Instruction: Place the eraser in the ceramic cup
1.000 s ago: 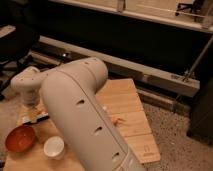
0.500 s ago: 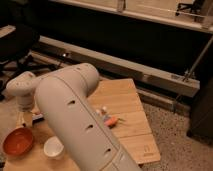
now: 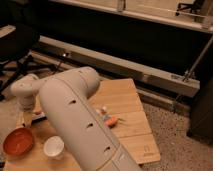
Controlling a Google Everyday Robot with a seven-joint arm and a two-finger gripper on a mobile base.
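The white ceramic cup (image 3: 53, 147) stands upright near the front left of the wooden table (image 3: 127, 100), just right of the orange-red bowl (image 3: 18, 141). My gripper (image 3: 26, 119) hangs from the white wrist at the table's left edge, above and behind the bowl. A dark flat piece with a reddish end, apparently the eraser (image 3: 41, 117), lies just right of the gripper, partly hidden by my arm. I cannot tell whether the gripper touches it. My thick white arm (image 3: 75, 115) crosses the table's middle.
A small clear bottle (image 3: 104, 110) and an orange-and-blue tool (image 3: 111, 121) lie at the table's centre, right of the arm. A metal rail (image 3: 150, 75) runs behind the table. An office chair (image 3: 17, 42) stands at the left. Speckled floor lies to the right.
My arm's big link has moved little, and the bottle and the orange-and-blue tool are still in view. The wrist and gripper have dipped a little toward the table's left edge.
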